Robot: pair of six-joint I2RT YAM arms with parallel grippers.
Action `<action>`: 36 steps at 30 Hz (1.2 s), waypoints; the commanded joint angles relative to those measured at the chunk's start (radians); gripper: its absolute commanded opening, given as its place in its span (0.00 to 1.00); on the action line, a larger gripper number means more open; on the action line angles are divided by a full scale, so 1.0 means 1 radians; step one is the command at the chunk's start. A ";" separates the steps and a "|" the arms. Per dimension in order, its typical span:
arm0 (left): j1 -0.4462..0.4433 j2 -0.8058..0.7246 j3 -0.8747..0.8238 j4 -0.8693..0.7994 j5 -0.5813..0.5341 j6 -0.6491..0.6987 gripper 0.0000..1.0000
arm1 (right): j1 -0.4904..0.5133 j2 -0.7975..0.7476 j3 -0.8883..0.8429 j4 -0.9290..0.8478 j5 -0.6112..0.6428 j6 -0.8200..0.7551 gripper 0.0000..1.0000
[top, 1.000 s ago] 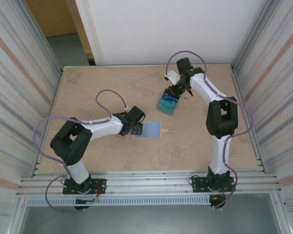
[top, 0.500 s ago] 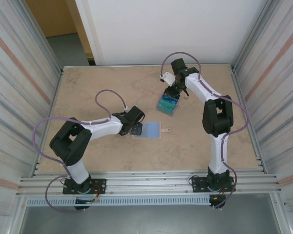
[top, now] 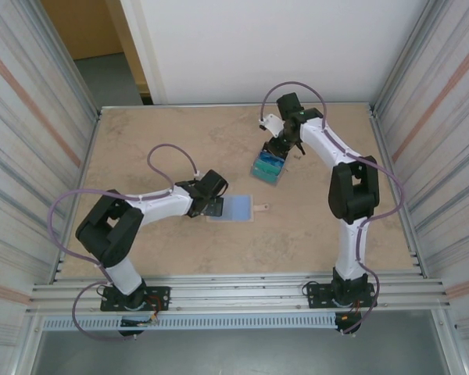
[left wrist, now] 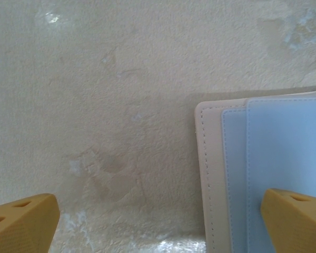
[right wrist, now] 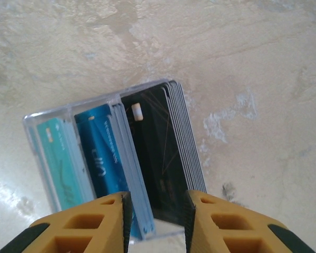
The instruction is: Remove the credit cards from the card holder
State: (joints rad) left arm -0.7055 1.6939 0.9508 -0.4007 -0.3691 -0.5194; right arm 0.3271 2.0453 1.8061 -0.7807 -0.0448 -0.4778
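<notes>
left fingers (left wrist: 22, 224): blunt orange plastic blocks, spread wide, nothing between them; one over bare table, the other over the holder's blue lining.
left gripper (top: 212, 205): low at the holder's left edge.
holder (left wrist: 210, 174): spread flat mid-table; stitched beige rim with a rounded corner, smooth pale-blue inner panels; a small tab (top: 261, 207) juts from its right side.
right fingers (right wrist: 95, 226): orange, hollow-celled, dark inner pads, slightly apart; the black card (right wrist: 155, 153) shows in the gap; contact cannot be told.
right gripper (top: 275, 151): over the box, well apart from the holder.
cards (right wrist: 102, 153): thin glossy rectangles, side by side in the box: teal, blue, black.
box (right wrist: 32, 126): clear hard plastic, rectangular.
table (right wrist: 253, 79): pale, mottled, stone-like, faintly glossy.
</notes>
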 commanded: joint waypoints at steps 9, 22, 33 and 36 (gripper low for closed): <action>0.020 -0.086 -0.014 -0.042 -0.017 0.048 0.99 | -0.001 -0.297 -0.257 0.121 0.061 0.252 0.37; 0.022 -0.326 -0.081 -0.095 -0.067 0.015 0.99 | -0.042 -0.717 -0.620 0.231 0.049 0.481 0.61; 0.207 -0.689 -0.282 -0.048 -0.148 0.044 0.99 | -0.085 -1.016 -0.889 0.336 0.224 0.615 0.99; 0.263 -0.790 -0.348 0.006 -0.188 0.087 0.99 | -0.089 -1.077 -0.970 0.401 0.297 0.660 0.99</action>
State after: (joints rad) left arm -0.4725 0.9722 0.6456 -0.4492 -0.4854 -0.4774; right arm 0.2462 1.0195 0.8867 -0.4572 0.1467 0.1062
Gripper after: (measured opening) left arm 0.987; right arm 0.988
